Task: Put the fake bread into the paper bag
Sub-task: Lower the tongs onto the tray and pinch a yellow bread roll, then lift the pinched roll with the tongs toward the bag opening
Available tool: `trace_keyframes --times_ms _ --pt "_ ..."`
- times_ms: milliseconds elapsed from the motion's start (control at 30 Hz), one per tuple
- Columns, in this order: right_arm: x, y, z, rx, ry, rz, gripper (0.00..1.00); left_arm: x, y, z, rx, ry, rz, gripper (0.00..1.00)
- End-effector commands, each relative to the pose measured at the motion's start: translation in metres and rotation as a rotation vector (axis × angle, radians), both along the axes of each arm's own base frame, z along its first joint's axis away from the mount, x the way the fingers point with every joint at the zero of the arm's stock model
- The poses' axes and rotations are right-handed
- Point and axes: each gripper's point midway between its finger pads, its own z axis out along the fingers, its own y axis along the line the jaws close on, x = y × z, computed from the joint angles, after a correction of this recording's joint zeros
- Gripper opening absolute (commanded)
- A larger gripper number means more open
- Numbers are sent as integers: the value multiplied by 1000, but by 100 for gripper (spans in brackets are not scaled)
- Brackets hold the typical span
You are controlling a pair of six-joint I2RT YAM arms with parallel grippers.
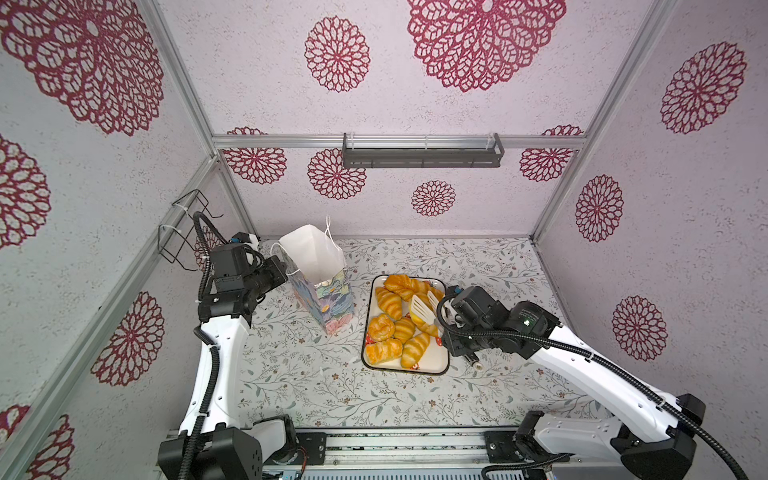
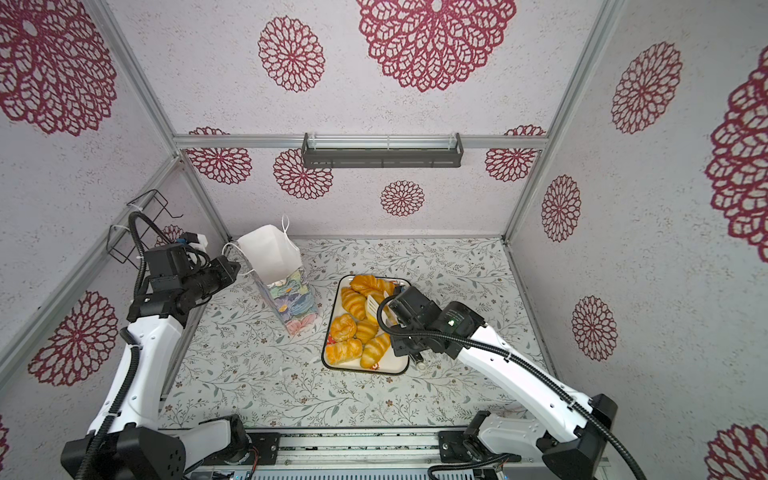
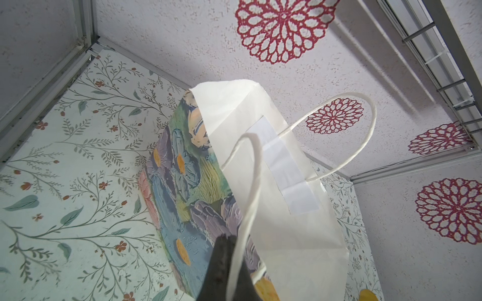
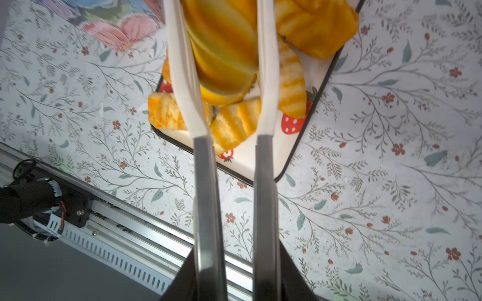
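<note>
Pale walls stamped with crimson flower medallions enclose a table (image 1: 316, 386) covered in a leaf-and-blossom print. Toward its far left corner, the left gripper (image 1: 286, 271) is closed on a cord handle of the paper bag (image 1: 309, 253), which stands tall with its white mouth open upward. Just right of the bag, near the table's middle, a strawberry-printed tray (image 1: 434, 353) carries the fake bread (image 1: 392, 328), a heap of glossy golden croissants and rolls. At the tray's right edge, the right gripper (image 4: 236, 286) is clamped on a pair of tongs (image 4: 206, 182). Their white heads pinch one ridged pastry (image 4: 224, 47), whose long axis runs along the tongs; whether it hangs clear of the tray cannot be told. The right arm is the one nearer the bread. From the tongs, the bag lies to the left and slightly farther back, so the carry likely has to rise over the bag's tall painted wall. A thin cord handle (image 3: 250, 182) arches across the mouth and could snag the tongs going in.
</note>
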Motion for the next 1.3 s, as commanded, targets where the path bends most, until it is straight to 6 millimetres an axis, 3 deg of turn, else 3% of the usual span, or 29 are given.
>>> trace_keyframes --times_ms 0,633,1267 --pt "22 23 37 89 -132 34 36 -1 8 3 14 -15 31 0" --pt "56 116 133 293 -359 224 36 0 13 3 16 -15 40 0" --pt "72 161 185 367 -460 308 36 0 10 1 4 -12 26 0"
